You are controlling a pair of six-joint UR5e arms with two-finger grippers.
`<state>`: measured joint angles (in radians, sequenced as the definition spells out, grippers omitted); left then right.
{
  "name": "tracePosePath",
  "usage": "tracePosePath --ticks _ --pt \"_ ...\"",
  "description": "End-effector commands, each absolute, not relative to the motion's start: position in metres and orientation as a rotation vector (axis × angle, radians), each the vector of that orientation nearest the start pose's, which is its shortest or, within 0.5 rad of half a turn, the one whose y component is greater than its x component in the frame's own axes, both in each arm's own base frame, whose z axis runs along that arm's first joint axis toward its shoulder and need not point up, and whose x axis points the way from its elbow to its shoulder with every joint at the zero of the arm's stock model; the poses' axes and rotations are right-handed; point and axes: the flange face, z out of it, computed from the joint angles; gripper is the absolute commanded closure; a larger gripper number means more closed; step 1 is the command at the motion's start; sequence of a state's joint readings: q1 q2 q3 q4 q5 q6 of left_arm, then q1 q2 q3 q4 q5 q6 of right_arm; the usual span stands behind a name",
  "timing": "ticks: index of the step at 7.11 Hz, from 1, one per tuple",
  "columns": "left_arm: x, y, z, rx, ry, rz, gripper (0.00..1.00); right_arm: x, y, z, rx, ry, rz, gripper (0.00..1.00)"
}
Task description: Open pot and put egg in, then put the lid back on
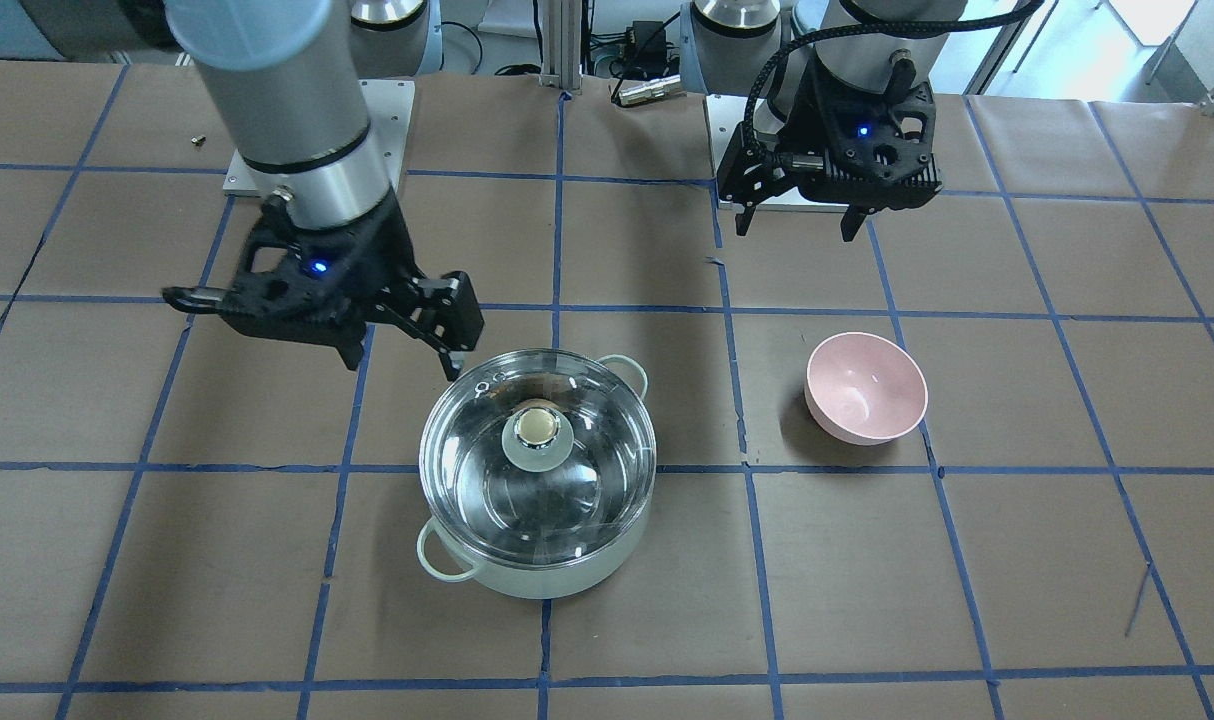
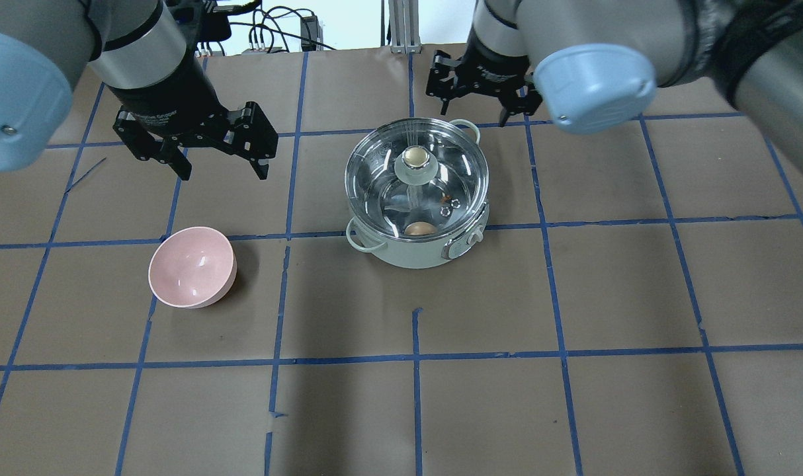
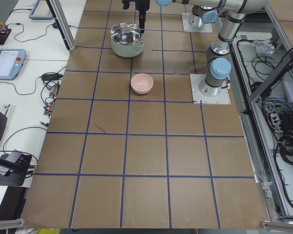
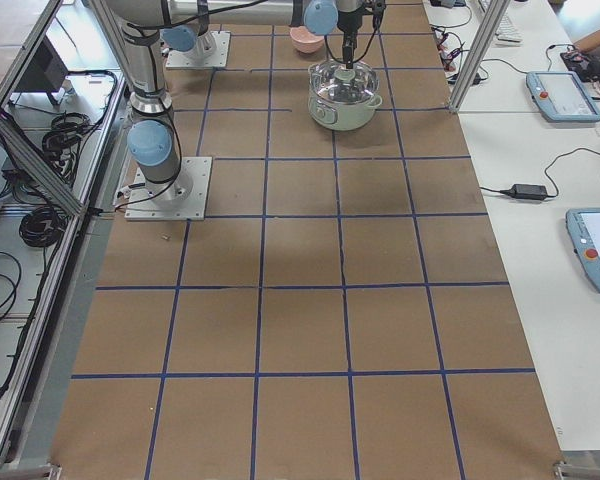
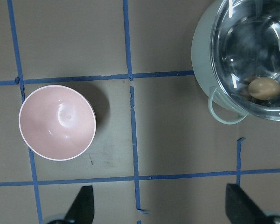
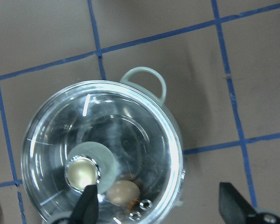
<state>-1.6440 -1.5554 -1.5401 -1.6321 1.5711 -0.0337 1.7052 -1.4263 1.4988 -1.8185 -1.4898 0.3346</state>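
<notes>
Since the glass lid (image 2: 417, 182) sits level on the rim of the mint-green pot (image 2: 434, 254) and the egg (image 2: 420, 229) shows through it on the steel floor, the task looks finished, or all but finished. In the overhead view the egg lies at about 6 o'clock inside the pot, against the wall. It probably rests there because a round pot floor lets an egg roll outward.

The beige-gold knob (image 2: 415, 157) sits at the lid's centre with nothing gripping it. The pot's loop handles point to roughly 1 and 8 o'clock.

The right gripper (image 2: 473, 112) hangs above the table (image 2: 573, 396) near 12 to 1 o'clock of the pot, jaws spread wide and empty. This suits an arm that has let go of the knob. The left gripper (image 2: 224, 173) hovers at about 10 o'clock of the pot, its fingers also apart and holding nothing. It is well clear of the pink bowl (image 2: 191, 266), which rests upright at about 8 o'clock of the pot.

Any lettering on the left gripper's black body is too small to read with confidence. No legible mark shows on the pot or the lid.
</notes>
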Motion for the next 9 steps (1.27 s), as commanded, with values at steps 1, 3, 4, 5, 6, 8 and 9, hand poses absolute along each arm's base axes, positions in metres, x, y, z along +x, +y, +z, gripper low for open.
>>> tracePosePath --ticks 1,3,4,5,6,8,9 --pt "-0.168 -0.472 0.504 0.063 3.139 0.024 0.0 0.11 -0.504 0.518 0.171 3.107 -0.087 0.0" --pt "-0.169 -0.472 0.504 0.063 3.14 0.024 0.0 0.095 -0.496 0.505 0.135 3.131 0.016 0.0" --pt "-0.168 -0.472 0.504 0.063 3.139 0.024 0.0 0.096 -0.494 0.497 0.142 3.131 0.031 0.0" --pt "-0.168 -0.472 0.504 0.063 3.139 0.024 0.0 0.096 -0.494 0.494 0.128 3.13 0.04 0.0" --pt "-0.168 -0.472 0.504 0.065 3.138 0.024 0.0 0.096 -0.493 0.494 0.125 3.127 0.043 0.0" --pt "-0.168 -0.472 0.504 0.065 3.138 0.024 0.0 0.097 -0.492 0.495 0.125 3.132 0.045 0.0" --pt "-0.168 -0.472 0.504 0.065 3.138 0.024 0.0 0.097 -0.492 0.493 0.125 3.128 0.047 0.0"
